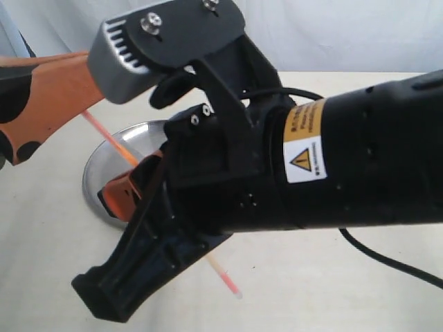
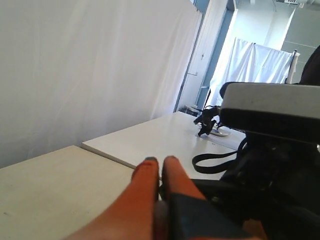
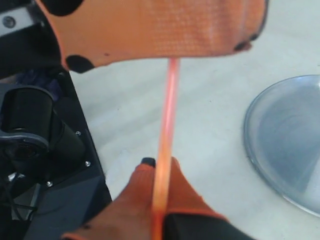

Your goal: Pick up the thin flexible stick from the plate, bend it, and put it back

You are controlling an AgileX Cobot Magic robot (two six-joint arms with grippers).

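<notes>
Both pinch the stick (image 3: 167, 115) by the plate (image 3: 285, 140), left tool (image 2: 160, 167) and right tool (image 3: 161, 172); bring them together slowly so it bows evenly.

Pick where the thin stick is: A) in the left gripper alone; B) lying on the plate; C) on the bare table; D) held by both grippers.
D: the thin flexible stick spans from the right gripper to the left gripper, not lying on the plate.
</notes>
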